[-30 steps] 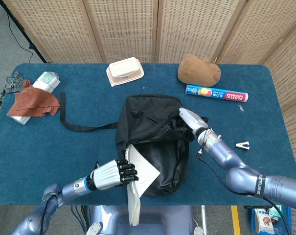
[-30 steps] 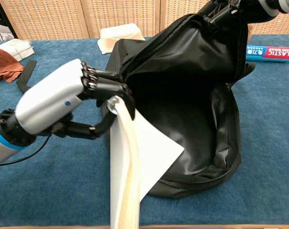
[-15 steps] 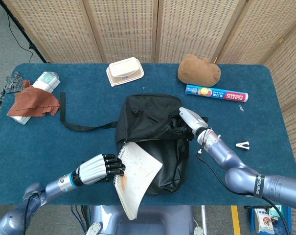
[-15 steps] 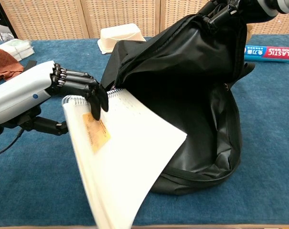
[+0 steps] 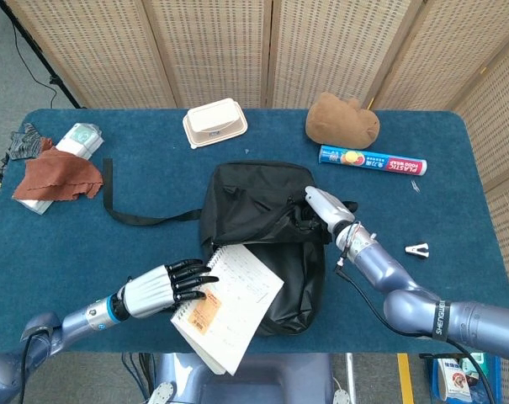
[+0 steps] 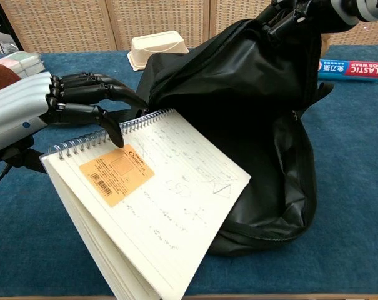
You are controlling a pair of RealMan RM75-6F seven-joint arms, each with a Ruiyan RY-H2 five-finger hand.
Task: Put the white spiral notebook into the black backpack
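Left hand (image 5: 157, 289): near-left of table, fingers (image 6: 82, 94) stretched over the spiral edge of the white spiral notebook (image 6: 157, 200); thumb underneath the notebook by the wire binding. Grasping the notebook at that edge, palm facing down.
Right hand (image 5: 326, 210): at the right side of the black backpack (image 5: 267, 223), clamped on the fabric at the bag's opening, lifting it. In chest view only its dark fingertips show at the top edge, pinching the raised flap (image 6: 288, 15).
Notebook: not inside yet. Lies tilted, cover up, orange label (image 6: 117, 174) near the binding; far-right corner overlaps the bag's mouth, near corner hangs past the near table edge in head view. Pages fan open underneath.
Backpack: centre of the blue table (image 5: 86, 244), mouth facing near, held open; strap (image 5: 132, 215) trails off to the left.
Far side: white clamshell box (image 5: 214, 123) far-centre, brown plush lump (image 5: 342, 119) far-right, blue plastic-wrap box (image 5: 372, 160) just near of the plush.
Far left: rust-brown cloth (image 5: 59, 177) lying over a white roll (image 5: 79, 139), grey cloth (image 5: 23, 139) beside them at the table edge.
Right: small white clip (image 5: 417, 250) near the right forearm, apart from the bag.
Background: woven folding screens (image 5: 237, 42) behind the table.
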